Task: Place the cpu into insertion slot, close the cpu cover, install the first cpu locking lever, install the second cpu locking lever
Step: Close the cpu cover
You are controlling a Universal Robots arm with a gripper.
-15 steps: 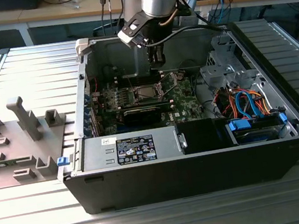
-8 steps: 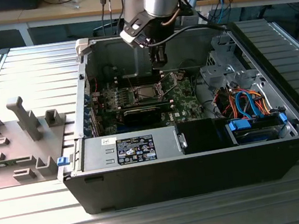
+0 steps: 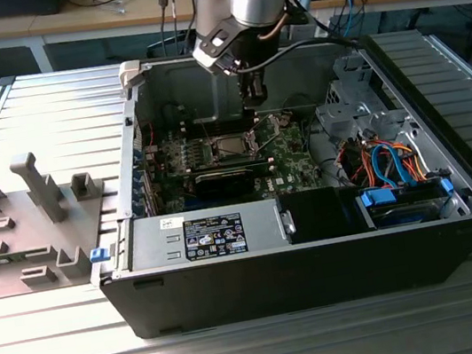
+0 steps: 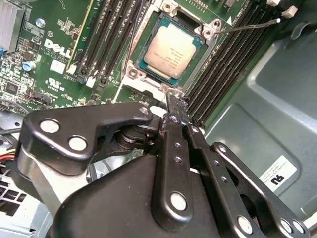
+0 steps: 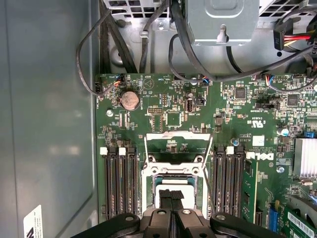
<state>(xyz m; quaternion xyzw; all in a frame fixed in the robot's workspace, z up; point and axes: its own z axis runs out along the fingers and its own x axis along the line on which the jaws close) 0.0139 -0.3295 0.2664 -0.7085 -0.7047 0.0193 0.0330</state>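
Silver-grey cpu (image 4: 171, 52) sits in the insertion slot (image 4: 208, 33), memory slots (image 4: 106, 34) crowding both sides on the green board (image 5: 163, 119), the gripper (image 5: 171, 196) at the slot's edge, fingers pressed together.

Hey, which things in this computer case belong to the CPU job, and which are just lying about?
Job: cpu, seated in the insertion slot; cpu cover, open; claw over the cpu.
Lying about: memory slots, coin battery, cables, grey fixture blocks.
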